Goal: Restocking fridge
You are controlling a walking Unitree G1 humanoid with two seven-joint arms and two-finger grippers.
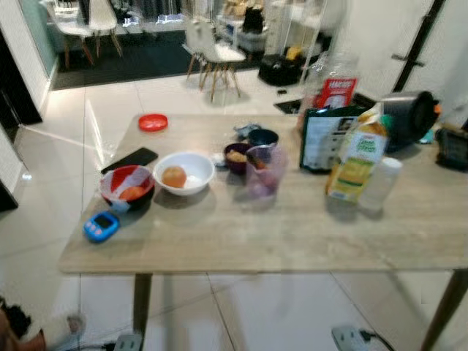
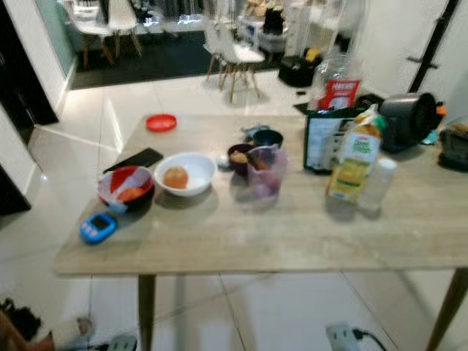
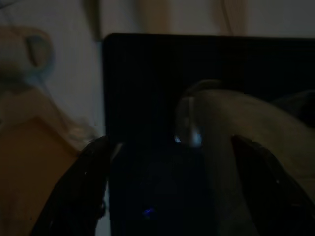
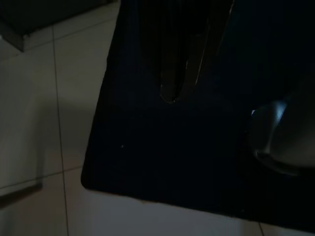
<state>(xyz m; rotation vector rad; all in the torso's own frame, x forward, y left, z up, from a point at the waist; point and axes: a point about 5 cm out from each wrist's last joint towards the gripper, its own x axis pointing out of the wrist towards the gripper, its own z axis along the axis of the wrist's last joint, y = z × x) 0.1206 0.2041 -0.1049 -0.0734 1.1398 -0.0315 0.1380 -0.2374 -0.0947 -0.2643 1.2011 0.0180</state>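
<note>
Both arms are moving; left gripper (image 3: pixel 167 196) fingers are spread and empty, right gripper (image 4: pixel 172 83) fingers pressed together. Juice carton (image 1: pixel 356 157) stands right of the table's (image 1: pixel 292 241) centre, touching a bottle (image 1: pixel 381 183). Risk: grasping the carton can topple the bottle.

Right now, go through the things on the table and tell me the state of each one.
White bowl: upright, holds an orange-coloured round thing.
Red bowl: upright, something orange inside.
Juice carton: standing upright.
Clear cup: upright, contents unclear.
Red lid: lying flat, alone.
Black phone: flat, screen dark.
Blue device: lying flat near the edge.
</note>
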